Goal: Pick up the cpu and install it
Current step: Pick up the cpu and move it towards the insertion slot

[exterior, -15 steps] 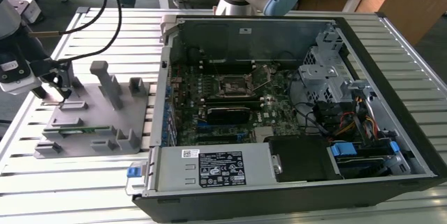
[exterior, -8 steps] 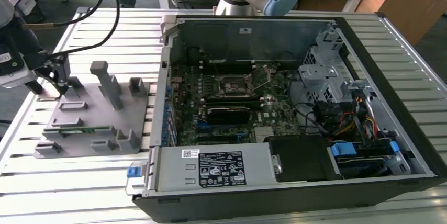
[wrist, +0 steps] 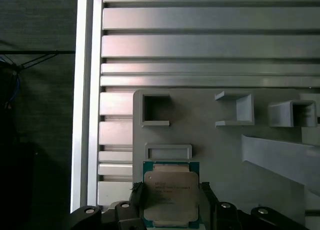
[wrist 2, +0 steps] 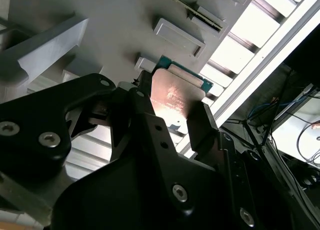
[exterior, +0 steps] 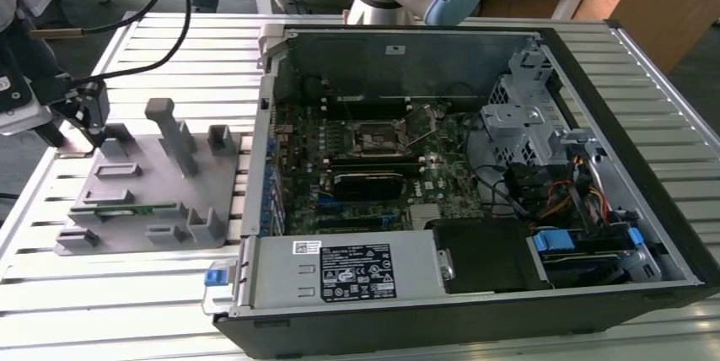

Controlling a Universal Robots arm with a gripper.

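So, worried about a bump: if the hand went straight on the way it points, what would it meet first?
The cpu, directly in its line; the grey tray lies behind it, how close I cannot tell.

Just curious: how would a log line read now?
gripper | shut on cpu | over grey tray | cpu not yet installed

On the table [exterior: 113, 293], the tray [exterior: 147, 209] lies to the exterior view's left of the computer case [exterior: 337, 331], the gripper [exterior: 77, 129] clasping the cpu [wrist: 171, 192] at the tray's corner.
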